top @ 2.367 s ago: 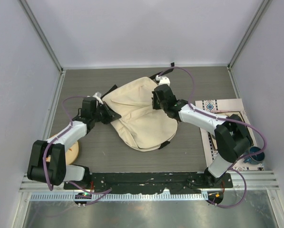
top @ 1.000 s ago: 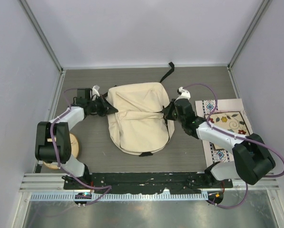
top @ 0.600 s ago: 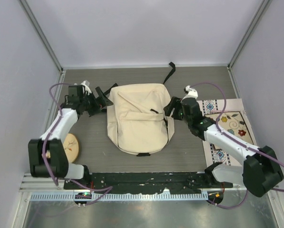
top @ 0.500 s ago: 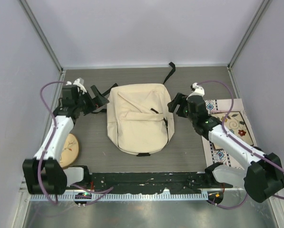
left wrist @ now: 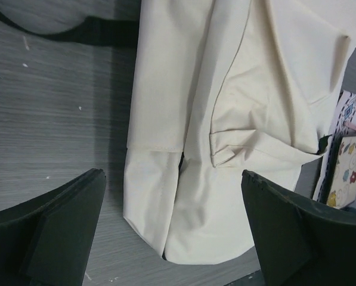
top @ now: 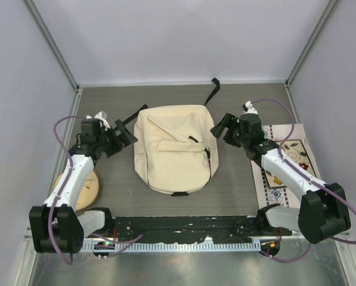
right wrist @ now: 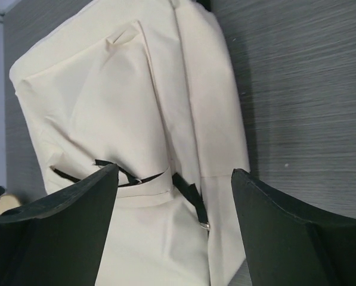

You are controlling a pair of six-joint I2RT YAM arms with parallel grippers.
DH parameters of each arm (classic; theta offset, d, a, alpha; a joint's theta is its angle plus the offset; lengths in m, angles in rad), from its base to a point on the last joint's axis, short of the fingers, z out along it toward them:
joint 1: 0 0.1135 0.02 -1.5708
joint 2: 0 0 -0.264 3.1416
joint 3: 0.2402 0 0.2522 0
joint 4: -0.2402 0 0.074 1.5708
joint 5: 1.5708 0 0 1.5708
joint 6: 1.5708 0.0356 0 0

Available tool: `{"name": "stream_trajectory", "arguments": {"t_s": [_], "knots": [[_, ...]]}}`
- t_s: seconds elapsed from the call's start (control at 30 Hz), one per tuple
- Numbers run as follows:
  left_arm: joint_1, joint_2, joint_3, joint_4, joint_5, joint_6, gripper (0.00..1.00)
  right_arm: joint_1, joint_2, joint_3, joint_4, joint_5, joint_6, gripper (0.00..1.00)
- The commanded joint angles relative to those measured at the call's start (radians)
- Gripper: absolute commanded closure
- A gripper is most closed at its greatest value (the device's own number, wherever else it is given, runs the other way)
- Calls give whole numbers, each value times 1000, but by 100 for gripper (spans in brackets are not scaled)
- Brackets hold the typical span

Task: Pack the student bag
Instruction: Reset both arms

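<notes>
The large cream fabric backpack with black straps [top: 175,149] is lying flat in the middle of the grey tabletop [top: 237,101]. The left tool [top: 124,134] and the right tool [top: 220,127] are hovering open beside it, gripping nothing.

A wooden disc [top: 89,186] lies left, a patterned mat [top: 298,150] right.

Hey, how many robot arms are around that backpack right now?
2. The left arm is left of the student bag, the right arm to its right. No others in view.

The left tool [top: 126,136] gapes; right tool [top: 220,127] too.
</notes>
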Motion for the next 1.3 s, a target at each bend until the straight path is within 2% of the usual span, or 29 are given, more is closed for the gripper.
{"name": "stream_trajectory", "arguments": {"t_s": [0.0, 0.1, 0.27, 0.37, 0.43, 0.5, 0.63, 0.67, 0.73, 0.83, 0.87, 0.9, 0.97, 1.03, 1.1, 1.27], "knots": [[-6, 78, -62, 160, 121, -91, 0, -2, 73, -27, 198, -202, 124, 19], [-46, 153, -64, 201, 137, -102, 0, 10, 150, -18, 255, -281, 159, 20], [-153, 263, -78, 306, 129, -169, 1, 16, 242, 8, 237, -258, 173, 20], [-202, 295, -74, 358, 140, -177, 0, 16, 305, 45, 243, -311, 156, 20], [-202, 326, -50, 350, 148, -163, 0, 15, 339, 78, 245, -373, 149, 20], [-201, 335, 5, 262, 119, -101, 0, 7, 330, 95, 206, -365, 121, 21], [-201, 282, 97, 78, -39, 8, 1, -25, 192, 65, 125, -153, 46, 18], [-201, 262, 106, 53, -140, 21, 1, -37, 133, 58, 81, -114, 29, 16], [-201, 182, 93, 30, -216, 36, 0, -44, 71, 42, 18, 48, -28, 15], [-201, 78, 56, 19, -370, 29, 0, -47, -15, 20, -59, 202, -81, 11], [-199, 57, 38, 13, -426, 27, 0, -47, -62, 12, -76, 345, -72, 8], [-199, 35, 31, -1, -460, 21, 1, -47, -90, -30, -77, 401, -65, 8], [-199, -23, 12, -7, -495, 25, 0, -47, -205, -107, 19, 505, -101, 7], [-199, -78, -7, -2, -529, 50, 1, -47, -280, -231, 167, 538, -170, 7], [-199, -106, -24, -7, -582, 50, 0, -45, -336, -288, 208, 564, -270, 7], [-199, -151, -42, -13, -624, 44, 0, -45, -295, -348, 277, 641, -413, 7]]}}
